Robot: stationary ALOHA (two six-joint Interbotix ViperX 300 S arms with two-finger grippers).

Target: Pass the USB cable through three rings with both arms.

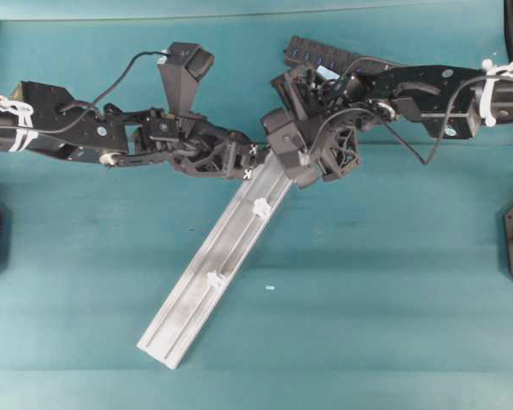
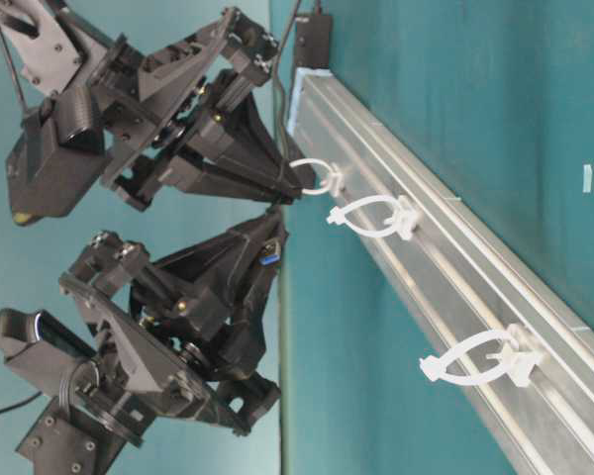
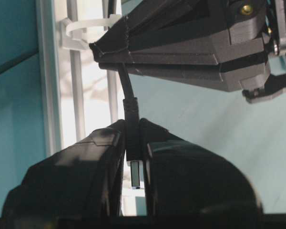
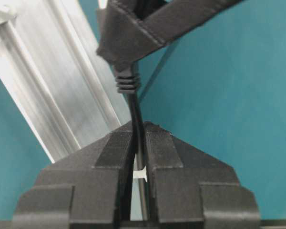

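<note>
Dark grey USB cable [image 3: 130, 114] sits pinched between both grippers at the rail's [image 1: 201, 295] upper end, toward the table's far edge. I see my left gripper [image 3: 132, 138] clamped on the plug end, metal tip showing. Right gripper [image 4: 139, 138] is closed on the cable below its strain relief. Nearest ring [image 2: 317, 176] is just beside the fingertips.

Rail's [image 1: 214, 273] upper end — third ring too — hidden beneath grippers.
</note>
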